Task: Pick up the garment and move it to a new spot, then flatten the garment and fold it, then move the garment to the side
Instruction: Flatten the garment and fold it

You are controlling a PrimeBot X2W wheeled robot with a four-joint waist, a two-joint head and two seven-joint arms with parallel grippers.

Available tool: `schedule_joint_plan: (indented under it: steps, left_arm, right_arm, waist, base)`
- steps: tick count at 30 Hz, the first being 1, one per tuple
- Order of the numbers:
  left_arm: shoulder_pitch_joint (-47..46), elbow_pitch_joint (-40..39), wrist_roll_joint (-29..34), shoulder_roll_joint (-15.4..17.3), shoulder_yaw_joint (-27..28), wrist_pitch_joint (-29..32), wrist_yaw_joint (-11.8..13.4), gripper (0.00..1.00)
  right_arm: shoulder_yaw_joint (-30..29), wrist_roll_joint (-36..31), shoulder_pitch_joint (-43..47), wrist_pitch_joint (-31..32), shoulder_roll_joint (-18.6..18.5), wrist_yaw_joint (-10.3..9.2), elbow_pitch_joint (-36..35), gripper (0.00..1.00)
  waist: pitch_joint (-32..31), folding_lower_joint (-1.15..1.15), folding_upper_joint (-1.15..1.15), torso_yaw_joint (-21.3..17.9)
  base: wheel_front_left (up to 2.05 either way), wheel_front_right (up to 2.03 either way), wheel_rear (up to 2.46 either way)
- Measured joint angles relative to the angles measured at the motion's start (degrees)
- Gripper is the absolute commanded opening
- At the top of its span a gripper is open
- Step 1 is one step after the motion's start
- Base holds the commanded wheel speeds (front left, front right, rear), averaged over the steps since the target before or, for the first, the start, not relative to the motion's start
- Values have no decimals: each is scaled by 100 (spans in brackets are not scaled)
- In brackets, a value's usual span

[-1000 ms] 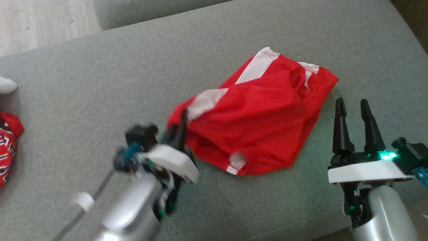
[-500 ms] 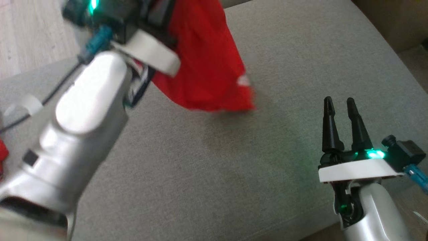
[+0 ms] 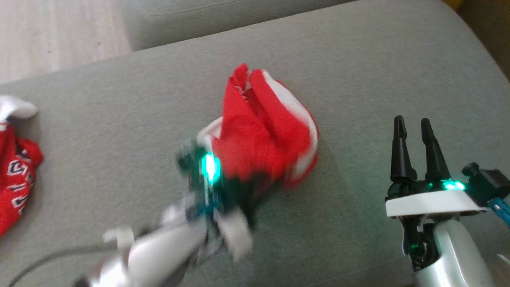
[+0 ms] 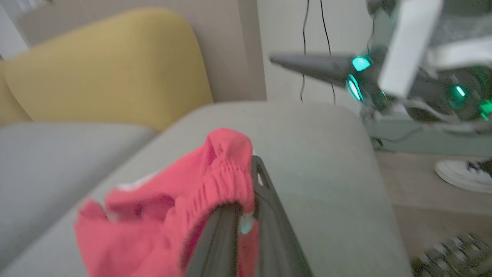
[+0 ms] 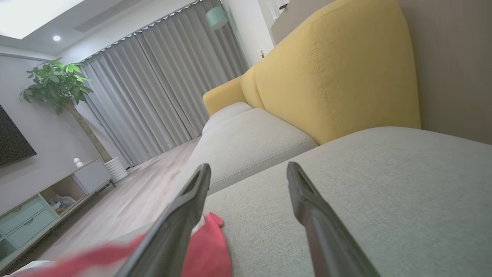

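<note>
1. The garment (image 3: 263,135), red with white panels, stands bunched in a tall crumpled heap near the middle of the grey sofa cushion (image 3: 358,71). The head view is blurred there, so I cannot tell how much of it rests on the cushion.
2. The left tool (image 3: 239,175) sits at the near left edge of the heap, fingers pointing into the cloth. A green light glows on its body.
3. In the left wrist view, the left tool (image 4: 246,219) has its jaws pressed nearly together on the gathered elastic hem of the garment (image 4: 173,207). The cloth drapes over one finger and hangs off to the left.
4. The right tool (image 3: 411,123) stands to the right of the heap, apart from it, fingers pointing away from the robot. Its jaws are spread wide and hold nothing.
5. The right wrist view shows the right tool (image 5: 248,169) low over the cushion, with bare fabric between its fingers and a fold of the garment (image 5: 207,246) showing on both sides of the left one.
6. A second red patterned cloth (image 3: 16,179) lies at the far left edge of the cushion, well apart from the garment.
7. A yellow backrest (image 5: 326,69) rises behind the cushion.
8. A white shoe (image 4: 461,175) rests on the wooden floor (image 3: 59,32) beside the sofa.
</note>
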Motion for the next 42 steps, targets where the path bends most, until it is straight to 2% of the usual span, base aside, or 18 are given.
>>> schedule_joint_plan:
  steps: [4,8,9,10,19,27,32,34,37,42]
  left_arm:
    - [730,-190,-125,396,-573,276,-44,0]
    - [951,-285,-246,548,-770,465,-43,0]
    - [984,-279,-256,568,-778,498,-36,33]
    - [1019,-274,-290,577,-773,517,1,100]
    - [1373,-299,-683,624,-467,403,477,100]
    - [1772,-846,-1425,800,788,-370,1452,100]
    - [2373,-1276,-1791,660,1634,-722,1991,100]
    - [2631,-1344,-1796,532,1883,-737,2074,100]
    - [2847,-1407,-1626,363,2112,-738,2073,100]
    - [2724,-1261,-1333,338,2215,-746,1768,100]
  right_arm:
    - [-60,-8,-2,0,-1,0,65,100]
    - [-108,-34,-3,0,0,0,127,100]
    - [-130,-55,-4,0,0,0,143,100]
    - [-146,-65,-4,0,0,0,155,100]
    - [-233,-199,-2,0,0,0,126,100]
    - [-347,-364,12,0,1,0,-201,100]
    - [-385,-363,159,0,1,0,-283,100]
    - [-375,-364,262,0,1,0,-283,100]
    - [-336,-364,346,0,1,0,-287,100]
    - [-258,-375,324,0,2,0,-321,100]
  waist:
    - [0,0,0,235]
    - [-23,0,0,461]
    - [-35,0,0,515]
    - [-48,0,0,565]
    - [-251,-1,0,944]
    - [-411,0,0,1231]
    - [-480,-1,0,1295]
    - [-472,-1,0,1288]
    - [-431,0,0,1241]
    - [-311,0,0,1058]
  base:
    - [0,0,0]
    - [0,0,0]
    - [0,0,0]
    - [0,0,0]
    - [0,0,0]
    - [0,0,0]
    - [0,0,0]
    - [0,0,0]
    - [0,0,0]
    - [0,0,0]
